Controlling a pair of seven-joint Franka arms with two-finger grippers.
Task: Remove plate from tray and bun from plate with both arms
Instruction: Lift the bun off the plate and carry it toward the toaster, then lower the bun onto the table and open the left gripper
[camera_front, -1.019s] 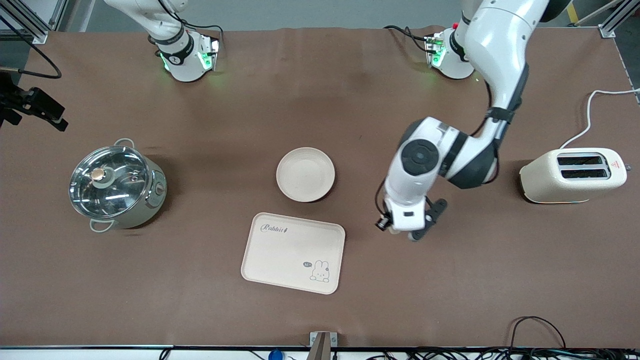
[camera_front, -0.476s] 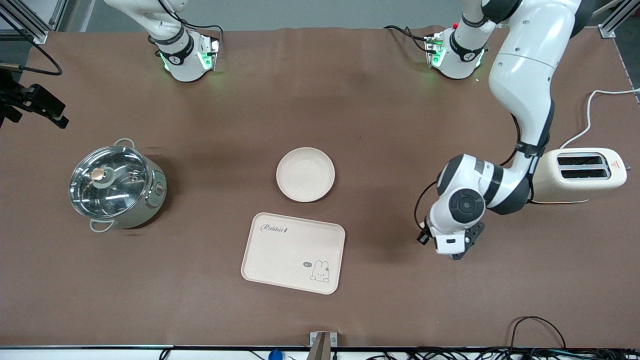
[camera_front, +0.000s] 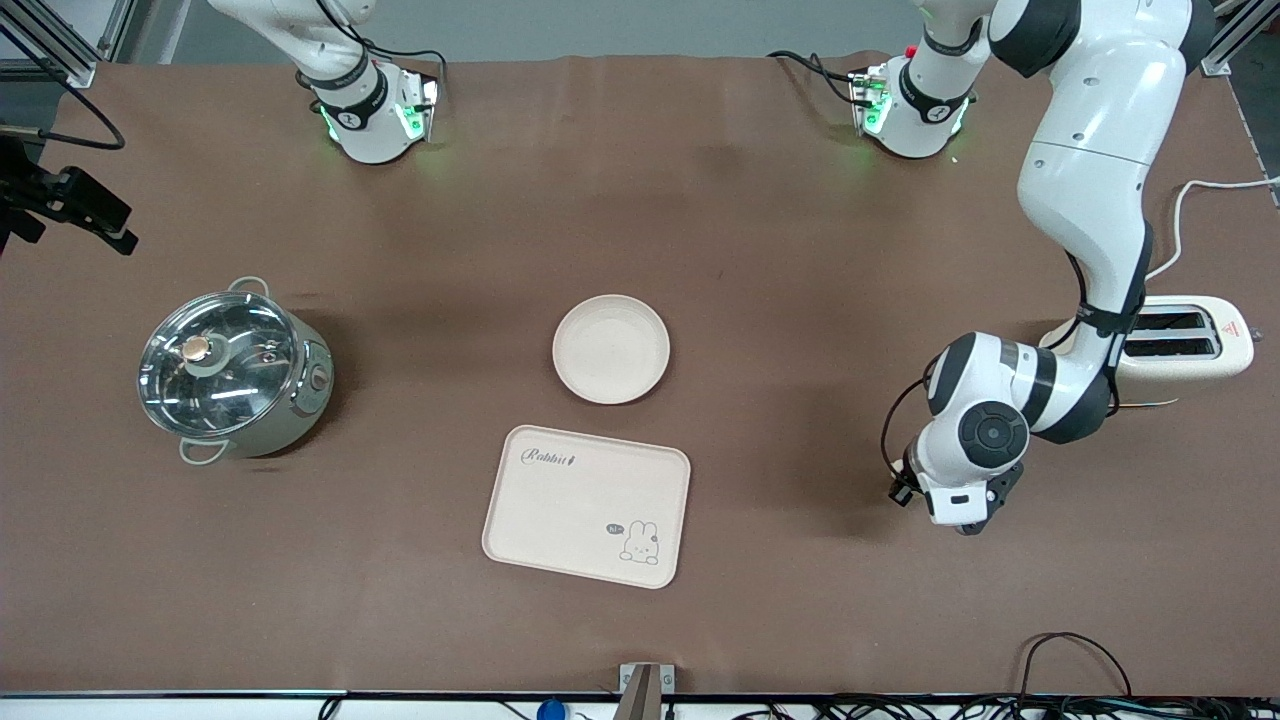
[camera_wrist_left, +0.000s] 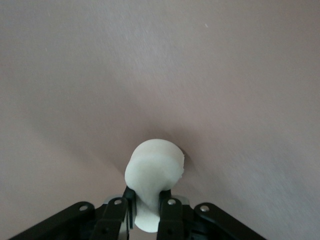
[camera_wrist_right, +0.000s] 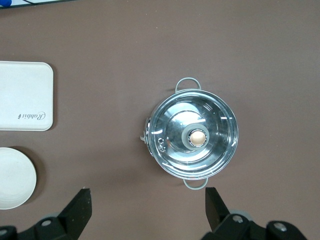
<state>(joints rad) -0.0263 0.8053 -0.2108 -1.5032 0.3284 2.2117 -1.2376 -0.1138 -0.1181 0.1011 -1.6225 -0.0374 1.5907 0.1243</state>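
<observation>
My left gripper (camera_front: 960, 515) is shut on the bun (camera_wrist_left: 152, 175), a small pale cream lump pinched between its fingers. It holds the bun low over bare brown table, between the tray and the toaster. In the front view the wrist hides the bun. The round cream plate (camera_front: 611, 348) sits empty mid-table and shows in the right wrist view (camera_wrist_right: 12, 177). My right gripper (camera_wrist_right: 147, 212) is open and empty, high over the table near the pot. Its fingers show at the left edge of the front view, where that arm's base shows too.
A rectangular cream tray (camera_front: 587, 505) with a rabbit drawing lies nearer the front camera than the plate. A steel pot (camera_front: 230, 370) with a glass lid stands toward the right arm's end. A cream toaster (camera_front: 1190, 345) with its cord stands toward the left arm's end.
My left arm has swung away from beside the plate toward the toaster's end of the table, carrying the bun. The plate, tray and pot have not moved.
</observation>
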